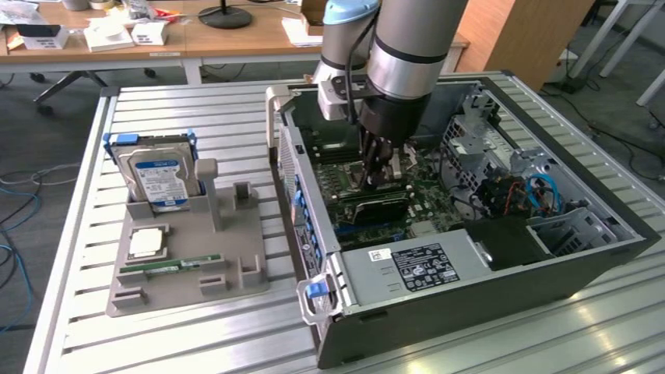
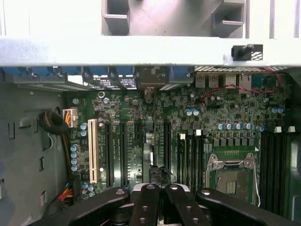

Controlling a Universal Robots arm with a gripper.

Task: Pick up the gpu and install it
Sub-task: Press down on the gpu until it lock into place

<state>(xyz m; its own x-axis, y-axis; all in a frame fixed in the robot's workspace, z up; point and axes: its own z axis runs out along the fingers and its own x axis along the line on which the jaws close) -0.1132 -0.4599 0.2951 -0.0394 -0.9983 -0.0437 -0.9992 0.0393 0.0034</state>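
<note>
Black-fingered end effector on the grey robot arm is reaching down into the open dark computer case, centre of the exterior view, fingers closed together. In the wrist view the end effector is hanging over the green motherboard with its black expansion slots. Thin dark gpu card is standing on edge on the motherboard just below the fingertips; whether they are gripping it cannot be told. At left frame, a grey plastic parts holder is resting on the slatted metal worktop, carrying a silver hard drive with blue-white label and a narrow green memory stick.
</note>
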